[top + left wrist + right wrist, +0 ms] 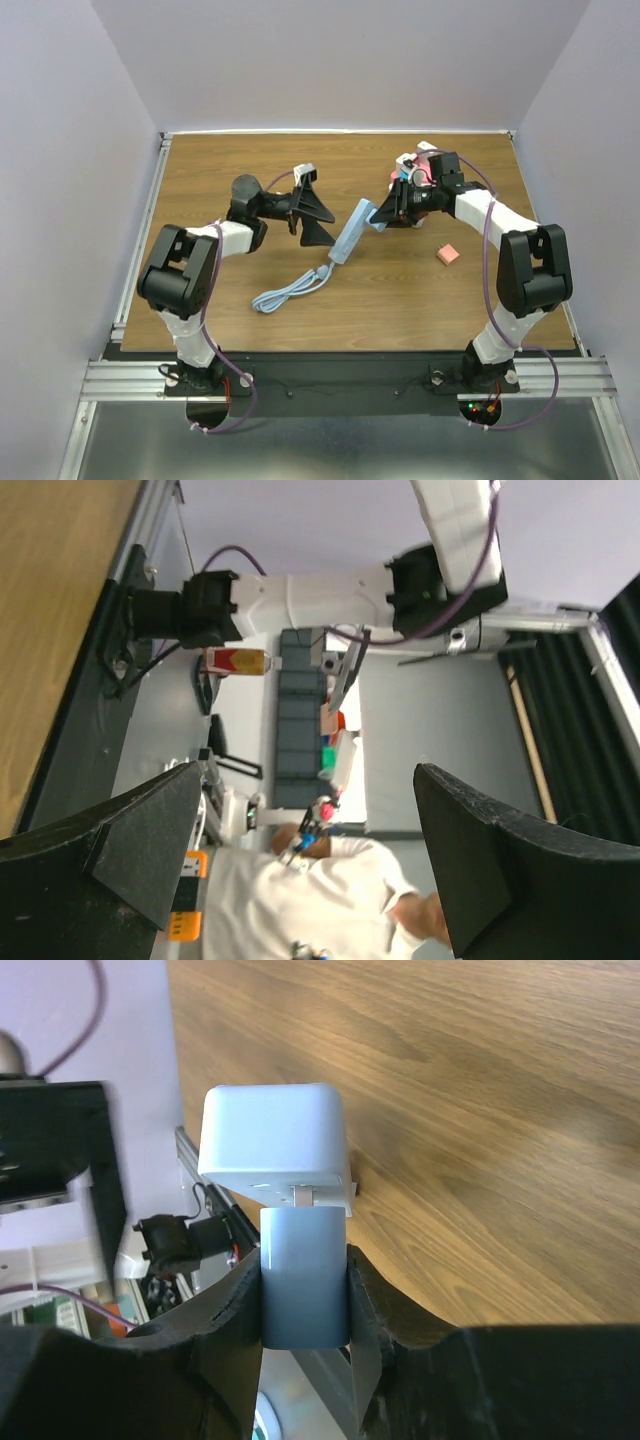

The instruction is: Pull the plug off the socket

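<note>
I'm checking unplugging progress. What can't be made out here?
Top view: the right gripper covers the blue-grey piece it holds; any joint there is too small.
Right wrist: the white block hides whatever lies behind it.
Left wrist: the open left gripper points off the table, showing no task things.

Bright, even overhead light fills the top view: the worktop (pixel 220 165) carries only short, soft shadows under the arms and no glare. The left wrist view is sharp far off, while the left pincer (pixel 310 850) looms dark (underlit, slightly soft). In the right wrist view the pale blue strip (pixel 305 1270) in the right pincer (pixel 305 1305) is crisp; the left edge blurs.
</note>
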`<state>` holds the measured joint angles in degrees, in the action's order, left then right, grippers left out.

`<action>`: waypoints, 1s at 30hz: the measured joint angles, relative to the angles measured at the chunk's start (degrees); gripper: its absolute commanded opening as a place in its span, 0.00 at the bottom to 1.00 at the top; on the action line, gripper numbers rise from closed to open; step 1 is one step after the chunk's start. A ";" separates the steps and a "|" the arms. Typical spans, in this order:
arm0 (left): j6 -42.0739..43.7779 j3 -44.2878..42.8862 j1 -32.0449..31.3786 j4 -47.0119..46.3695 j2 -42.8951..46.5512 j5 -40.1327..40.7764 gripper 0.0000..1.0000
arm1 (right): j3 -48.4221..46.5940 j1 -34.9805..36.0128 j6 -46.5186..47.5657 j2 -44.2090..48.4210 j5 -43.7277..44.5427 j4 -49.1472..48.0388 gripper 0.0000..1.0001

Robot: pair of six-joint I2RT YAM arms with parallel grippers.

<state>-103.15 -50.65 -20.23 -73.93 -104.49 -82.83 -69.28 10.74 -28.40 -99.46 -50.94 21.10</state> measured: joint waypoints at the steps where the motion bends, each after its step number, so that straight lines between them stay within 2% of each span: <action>1: -0.07 -0.48 -0.20 0.00 2.19 -0.35 0.99 | -0.15 0.02 0.20 0.00 -0.35 0.09 0.00; 5: -0.98 -1.64 2.01 -0.57 8.76 -0.11 0.99 | -1.36 0.13 1.22 0.00 -1.68 0.46 0.00; 12: -0.31 -4.39 11.58 0.07 17.00 2.47 0.99 | -2.19 0.17 2.73 0.00 -2.86 1.05 0.00; 14: 7.93 -7.26 13.49 1.79 20.46 3.74 0.99 | -2.19 0.17 3.02 0.00 -2.89 1.29 0.01; 16: 18.71 -12.13 14.51 9.79 24.92 5.07 0.99 | -2.21 0.17 3.23 0.00 -2.84 1.66 0.01; 17: 29.27 -18.32 14.82 20.63 28.11 7.34 0.99 | -2.21 0.17 3.37 0.00 -2.84 1.81 0.00; 19: 48.37 -31.89 14.80 40.87 32.11 17.33 0.99 | -2.21 0.20 3.58 0.00 -2.71 2.21 0.01; 20: 51.45 -34.84 14.78 44.28 33.35 19.37 0.99 | -2.23 0.20 3.58 0.00 -2.62 2.47 0.00; 22: 62.79 -41.38 14.73 56.35 37.03 29.18 0.99 | -2.25 0.20 3.65 0.00 -2.49 2.78 0.00; 26: 76.08 -41.79 14.67 70.71 44.13 47.58 0.99 | -2.47 0.20 3.78 0.00 -1.97 3.45 0.00; 30: 82.71 -32.37 13.09 77.44 46.12 62.64 0.99 | -3.37 0.26 3.63 0.04 -1.05 4.55 0.00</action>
<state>-20.45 -83.02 -7.14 3.51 -58.37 -20.18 -72.64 11.00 -24.77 -99.42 -51.99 25.65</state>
